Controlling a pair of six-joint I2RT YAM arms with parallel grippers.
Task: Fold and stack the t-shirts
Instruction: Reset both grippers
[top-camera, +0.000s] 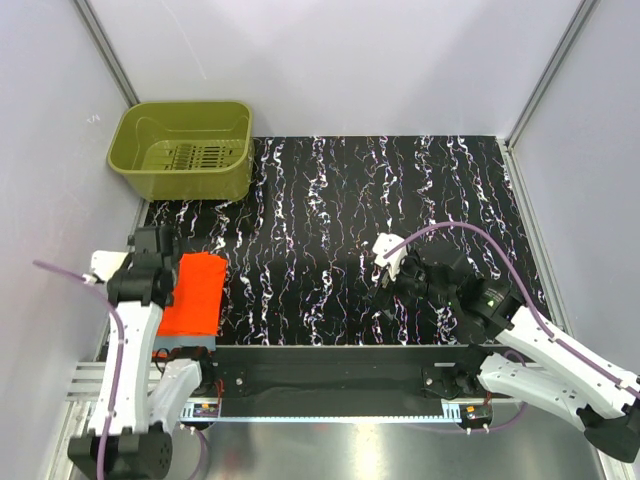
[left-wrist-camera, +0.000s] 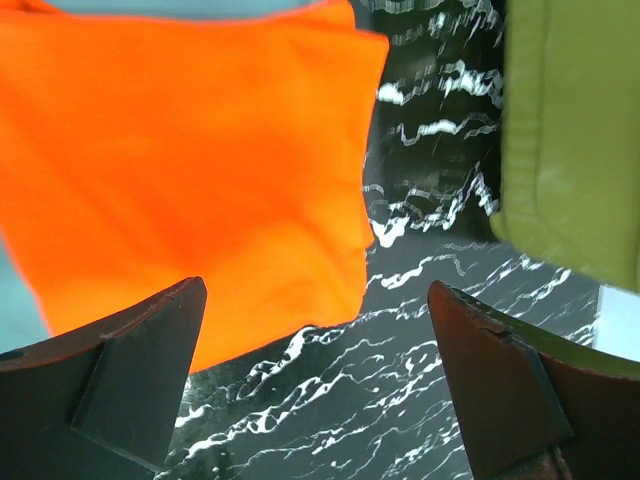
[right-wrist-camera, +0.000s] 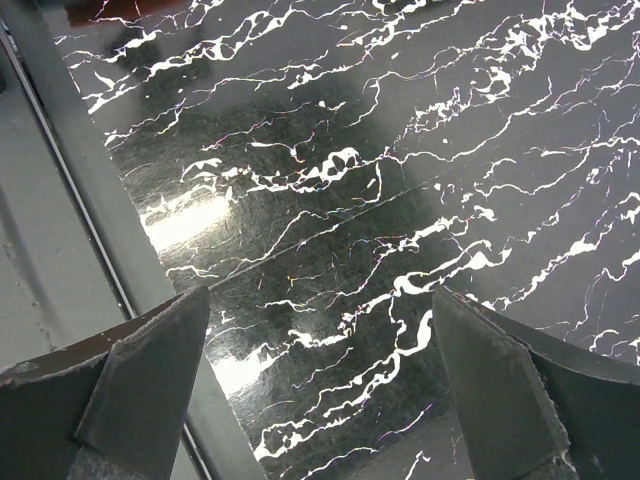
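Note:
A bright orange t-shirt (top-camera: 197, 293) lies folded flat at the near left of the table. It rests on a blue-grey folded t-shirt whose edge (top-camera: 190, 345) peeks out under it. The left wrist view shows the orange t-shirt (left-wrist-camera: 190, 160) with a strip of the blue-grey t-shirt (left-wrist-camera: 170, 6) beyond its top edge. My left gripper (top-camera: 163, 243) (left-wrist-camera: 315, 295) is open well above the orange shirt's corner, with nothing between its fingers. My right gripper (top-camera: 387, 265) (right-wrist-camera: 320, 300) hangs open over the bare mat at centre right, far from the shirts.
An olive-green plastic basket (top-camera: 185, 150) (left-wrist-camera: 570, 130) stands at the far left corner. The black marbled mat (top-camera: 400, 190) covers the table, and grey walls close it on three sides. A metal rail (right-wrist-camera: 60, 200) runs along the mat's near edge.

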